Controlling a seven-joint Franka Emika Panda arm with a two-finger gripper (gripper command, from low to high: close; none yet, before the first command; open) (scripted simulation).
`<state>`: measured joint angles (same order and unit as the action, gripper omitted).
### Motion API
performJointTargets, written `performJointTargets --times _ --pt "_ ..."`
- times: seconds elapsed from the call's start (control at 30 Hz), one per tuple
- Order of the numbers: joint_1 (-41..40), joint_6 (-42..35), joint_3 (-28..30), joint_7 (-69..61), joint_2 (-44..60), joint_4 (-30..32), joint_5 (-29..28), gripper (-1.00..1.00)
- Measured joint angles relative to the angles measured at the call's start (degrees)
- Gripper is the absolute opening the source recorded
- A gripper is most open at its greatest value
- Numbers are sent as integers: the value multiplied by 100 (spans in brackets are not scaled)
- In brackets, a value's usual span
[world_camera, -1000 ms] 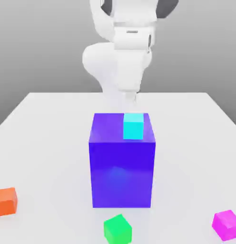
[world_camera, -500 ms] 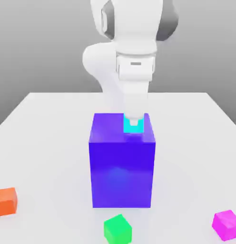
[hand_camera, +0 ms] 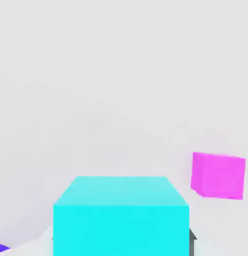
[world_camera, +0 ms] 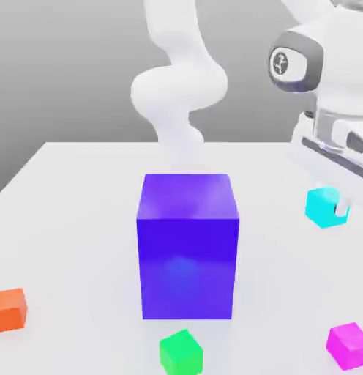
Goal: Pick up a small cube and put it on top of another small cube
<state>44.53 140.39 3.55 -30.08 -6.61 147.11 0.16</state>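
One small cyan cube (world_camera: 321, 206), glossy, rigid, likely light and slippery, sits pinched in the claw (world_camera: 335, 209) by opposite flat faces, above the bench (world_camera: 67, 190).

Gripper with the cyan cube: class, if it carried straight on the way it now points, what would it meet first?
Probably the bare white table. The gripper points down, shut on the cyan cube; the magenta cube looks off to one side, though depth is unclear.

- Big block (world_camera: 187, 245) stands mid-table (world_camera: 75, 212).
- Small cube (world_camera: 321, 207), in the gripper (world_camera: 332, 209), near the exterior view's right edge.
- Three cubes (world_camera: 181, 353) along the near edge.
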Motion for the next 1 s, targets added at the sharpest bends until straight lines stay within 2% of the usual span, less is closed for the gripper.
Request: performJointTargets --times 0.13,0.3,0.47,0.5,0.73,0.9,1.0 --pt "811 605 -339 54 812 -207 56 -100" --pt "1337 1370 -634 309 1836 -463 -137 -100" --pt "1572 2189 -599 480 2874 -682 -335 -100" --pt "1591 2332 -580 494 3053 -717 -350 100" --pt "1596 2364 -576 497 3083 -724 -355 100" --pt "1510 1662 -653 396 2220 -562 -222 100" --pt "1025 1445 -387 184 2311 -811 14 100"
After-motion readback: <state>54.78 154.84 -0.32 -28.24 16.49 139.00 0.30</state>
